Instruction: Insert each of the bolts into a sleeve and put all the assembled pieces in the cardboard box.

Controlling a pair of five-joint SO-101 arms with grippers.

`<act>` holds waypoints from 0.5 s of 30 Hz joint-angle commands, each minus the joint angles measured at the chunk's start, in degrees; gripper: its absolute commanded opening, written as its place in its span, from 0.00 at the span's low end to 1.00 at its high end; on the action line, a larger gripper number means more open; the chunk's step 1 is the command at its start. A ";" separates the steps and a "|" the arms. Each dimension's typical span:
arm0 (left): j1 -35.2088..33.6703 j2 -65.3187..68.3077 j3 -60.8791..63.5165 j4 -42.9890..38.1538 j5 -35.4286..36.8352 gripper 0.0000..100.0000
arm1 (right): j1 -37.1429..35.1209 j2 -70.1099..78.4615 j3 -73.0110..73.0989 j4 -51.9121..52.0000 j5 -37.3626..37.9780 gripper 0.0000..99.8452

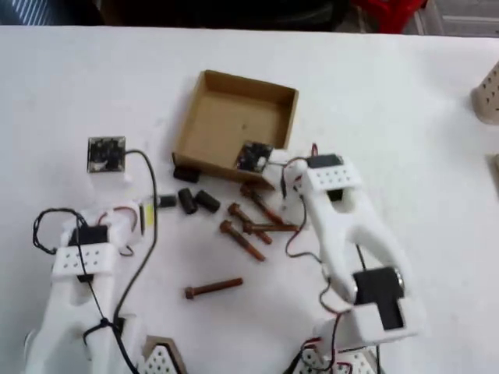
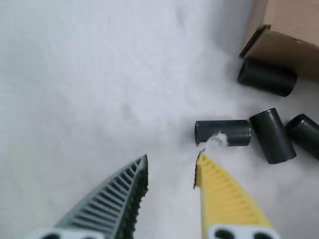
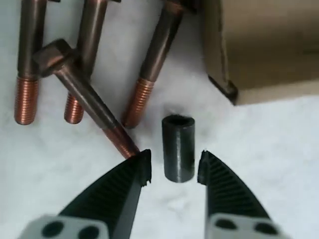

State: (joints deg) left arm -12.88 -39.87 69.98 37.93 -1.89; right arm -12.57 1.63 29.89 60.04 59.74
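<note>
Several copper-coloured bolts point(image 1: 249, 224) lie in a cluster below the cardboard box point(image 1: 204, 117), and one bolt point(image 1: 212, 288) lies apart nearer the front. Black sleeves point(image 1: 196, 201) lie left of the cluster. My left gripper point(image 2: 172, 159) is open over bare table, its yellow fingertip point(image 2: 200, 162) just short of a lying sleeve point(image 2: 222, 133). My right gripper point(image 3: 173, 167) is open, with a black sleeve point(image 3: 178, 147) between its fingertips and small gaps on both sides. Bolts point(image 3: 152, 69) lie just beyond it, beside the box corner point(image 3: 259, 50).
Two more sleeves point(image 2: 272, 135) lie beside the one at my left gripper, and another point(image 2: 266, 77) lies against the box wall point(image 2: 289, 45). A small circuit board point(image 1: 105, 153) with a black cable lies at the left. A pale object point(image 1: 487, 93) stands at the right edge.
</note>
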 commanded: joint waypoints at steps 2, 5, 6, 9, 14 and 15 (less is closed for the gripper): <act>-0.22 0.13 -2.46 -1.41 0.18 0.18 | -0.22 5.23 -5.54 -1.10 5.10 0.17; 0.84 0.13 -2.46 -1.41 0.18 0.18 | -0.31 6.46 -6.15 -1.19 5.27 0.17; 0.84 0.13 -2.46 -1.41 0.18 0.18 | -0.31 6.64 -6.15 -1.89 5.10 0.17; 0.84 0.13 -2.46 -1.49 0.18 0.18 | 0.22 7.52 -5.80 -4.88 4.84 0.16; 0.84 0.13 -2.46 -1.49 0.18 0.18 | 2.15 8.40 -6.07 -8.04 -1.23 0.03; 0.84 0.13 -2.46 -1.49 0.26 0.18 | 2.59 8.04 -6.07 -8.04 -2.11 0.03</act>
State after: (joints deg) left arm -12.88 -39.87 69.98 37.93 -1.89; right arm -11.43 10.24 25.58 53.71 61.41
